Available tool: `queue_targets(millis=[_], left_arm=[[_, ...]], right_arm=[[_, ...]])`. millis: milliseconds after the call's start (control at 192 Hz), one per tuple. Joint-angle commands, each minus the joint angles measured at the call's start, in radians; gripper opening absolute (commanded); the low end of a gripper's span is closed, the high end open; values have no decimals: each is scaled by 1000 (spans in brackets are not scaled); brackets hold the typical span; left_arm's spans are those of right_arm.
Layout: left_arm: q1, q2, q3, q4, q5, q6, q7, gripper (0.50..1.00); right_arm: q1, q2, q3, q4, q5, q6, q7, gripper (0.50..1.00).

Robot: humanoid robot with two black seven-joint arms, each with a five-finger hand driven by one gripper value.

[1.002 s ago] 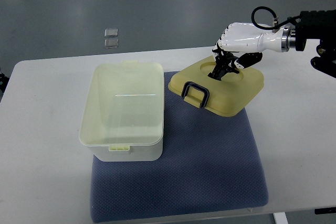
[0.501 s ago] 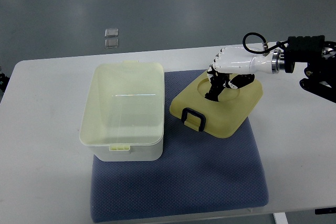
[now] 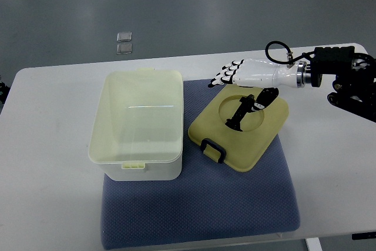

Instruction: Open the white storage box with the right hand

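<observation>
The storage box (image 3: 137, 124) stands open on the left part of the blue mat (image 3: 200, 204), pale yellow inside with white walls. Its lid (image 3: 239, 129) lies flat on the mat to the right, a black latch at its near corner and a black handle (image 3: 241, 111) in its round recess. My right hand (image 3: 238, 77) hovers over the lid's far edge, white with black fingertips (image 3: 226, 75). The fingers are stretched out toward the left and hold nothing. The thumb reaches down near the handle. The left arm is out of sight.
The white table (image 3: 47, 174) carries the mat. Two small clear squares (image 3: 124, 42) lie on the grey floor beyond the table's far edge. My right forearm (image 3: 341, 72) comes in over the table's right corner.
The lid came down from tilted to flat on the mat and slid slightly nearer. My right hand let go of the handle and its fingers spread out to the left.
</observation>
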State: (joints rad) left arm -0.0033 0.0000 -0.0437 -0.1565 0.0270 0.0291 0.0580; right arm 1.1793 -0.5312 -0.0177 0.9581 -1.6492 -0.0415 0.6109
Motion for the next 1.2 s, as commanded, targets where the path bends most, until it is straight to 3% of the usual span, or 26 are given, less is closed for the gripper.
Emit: queue_targets(millis=[0, 94, 214, 318, 475, 616, 757, 960, 1195], left_arm=[[0, 0, -1, 0, -1, 0, 0, 1000], [0, 0, 1, 0, 1, 0, 0, 1000], [0, 0, 1, 0, 1, 0, 0, 1000], [0, 0, -1, 0, 1, 0, 0, 1000], [0, 0, 1, 0, 1, 0, 0, 1000], [0, 0, 1, 0, -1, 0, 0, 1000], [0, 0, 1, 0, 1, 0, 0, 1000], [0, 0, -1, 0, 1, 0, 0, 1000], [0, 0, 1, 0, 1, 0, 0, 1000]], right_arm=[[65, -45, 10, 7, 14, 248, 0, 930], [128, -70, 28, 16, 58, 498, 0, 932], [137, -82, 77, 14, 109, 588, 0, 930], [122, -76, 119, 1, 175, 580, 0, 932], [5, -38, 254, -64, 396, 486, 0, 932], [-59, -3, 371, -127, 605, 473, -8, 932], [-135, 63, 412, -176, 876, 460, -114, 932], [-225, 174, 417, -185, 1469, 368, -365, 932], [-248, 257, 418, -271, 1727, 362, -415, 932]])
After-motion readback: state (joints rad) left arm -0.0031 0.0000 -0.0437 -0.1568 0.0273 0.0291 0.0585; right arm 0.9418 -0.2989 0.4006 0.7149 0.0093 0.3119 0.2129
